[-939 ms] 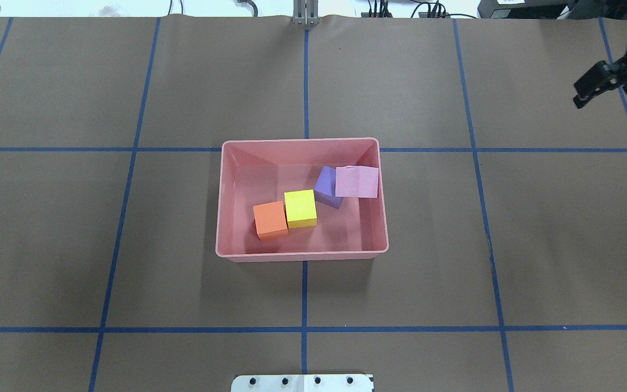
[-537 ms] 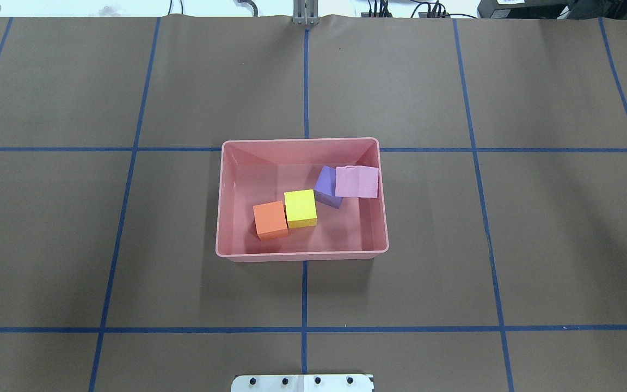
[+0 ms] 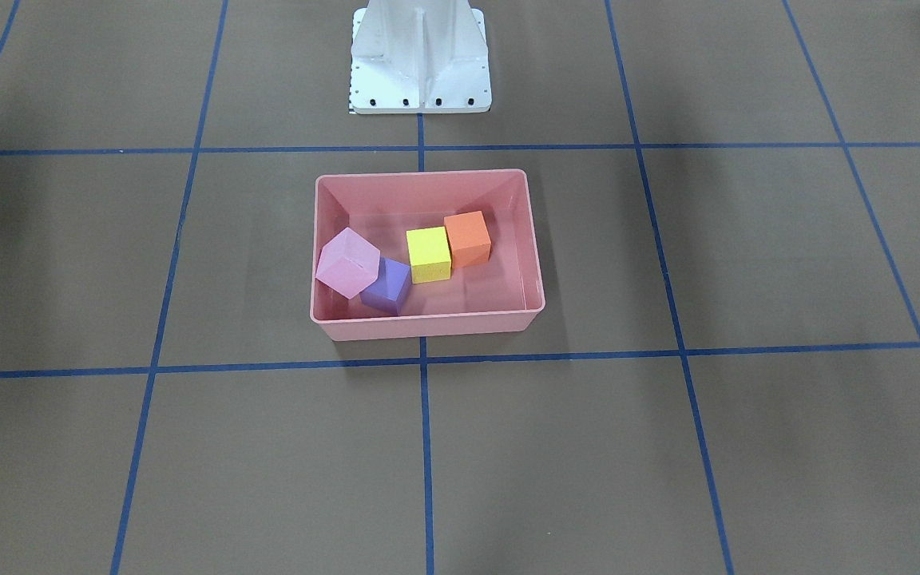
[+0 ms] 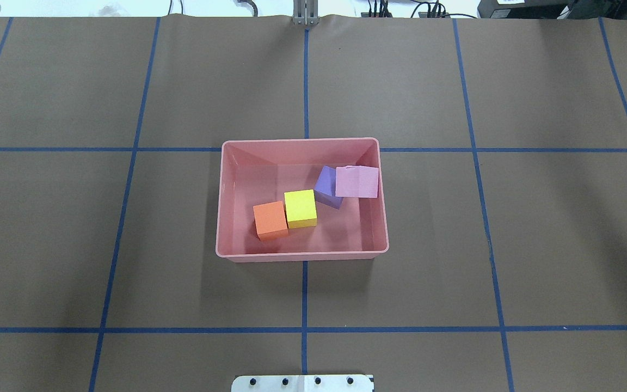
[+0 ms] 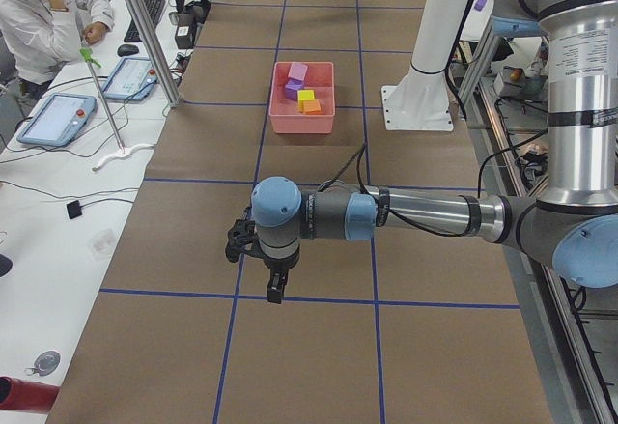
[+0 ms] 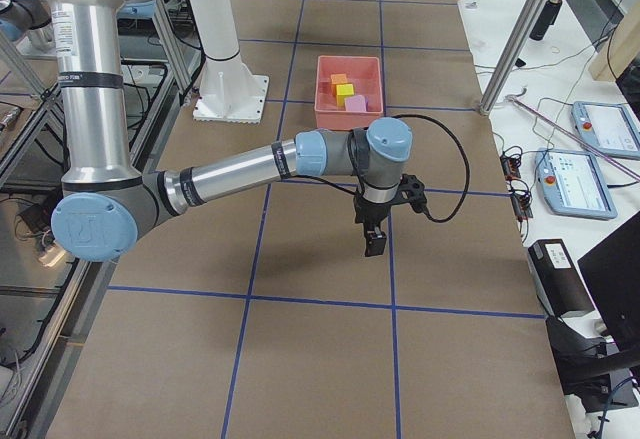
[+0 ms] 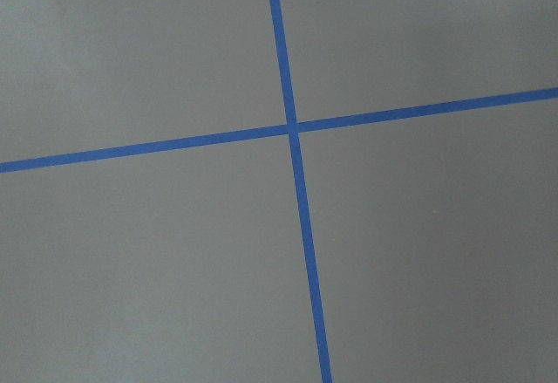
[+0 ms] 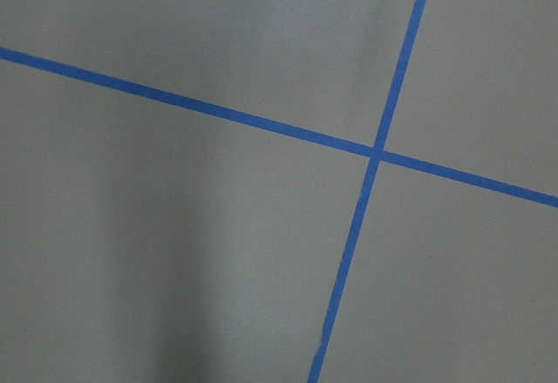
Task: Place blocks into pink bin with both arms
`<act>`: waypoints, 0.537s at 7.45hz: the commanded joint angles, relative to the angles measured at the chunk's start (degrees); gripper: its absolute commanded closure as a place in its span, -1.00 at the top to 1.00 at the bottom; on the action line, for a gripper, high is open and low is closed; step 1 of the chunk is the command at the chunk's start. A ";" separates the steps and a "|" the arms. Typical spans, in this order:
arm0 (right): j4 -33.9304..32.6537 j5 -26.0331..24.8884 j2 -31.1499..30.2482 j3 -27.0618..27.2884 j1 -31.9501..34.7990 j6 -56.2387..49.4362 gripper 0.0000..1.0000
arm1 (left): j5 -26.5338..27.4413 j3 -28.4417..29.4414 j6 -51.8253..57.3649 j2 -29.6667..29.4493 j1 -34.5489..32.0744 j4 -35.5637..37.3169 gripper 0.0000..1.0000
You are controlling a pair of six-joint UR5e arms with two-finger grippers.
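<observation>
One pink bin point(image 4: 302, 140) holds four: orange cube point(image 4: 270, 219), yellow cube point(image 4: 299, 207), purple cube point(image 4: 325, 185), seemingly tilted light-pink cube point(image 4: 357, 182). Left hand point(image 5: 273, 291), right hand point(image 6: 374, 244): both empty.

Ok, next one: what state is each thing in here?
pink bin: upright, loaded.
orange block: flat on bin floor.
yellow block: flat on bin floor.
purple block: on bin floor.
light pink block: tilted, propped on purple block.
left gripper: cannot tell open or shut.
right gripper: cannot tell open or shut.
</observation>
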 commanded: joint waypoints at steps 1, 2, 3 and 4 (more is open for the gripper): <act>0.00 -0.01 -0.51 -0.09 0.04 0.18 1.00 | -0.43 1.32 -0.42 -0.63 0.16 -0.48 1.00; 0.00 -0.01 -0.69 -0.09 0.04 0.18 1.00 | -0.52 1.06 -0.33 -0.46 0.16 -0.48 1.00; 0.09 0.08 -1.30 0.00 0.04 0.18 1.00 | -0.52 0.71 0.02 -0.20 0.16 -0.57 1.00; 0.09 0.08 -1.57 0.08 0.04 0.18 1.00 | -0.26 0.71 0.02 -0.28 0.16 -0.57 1.00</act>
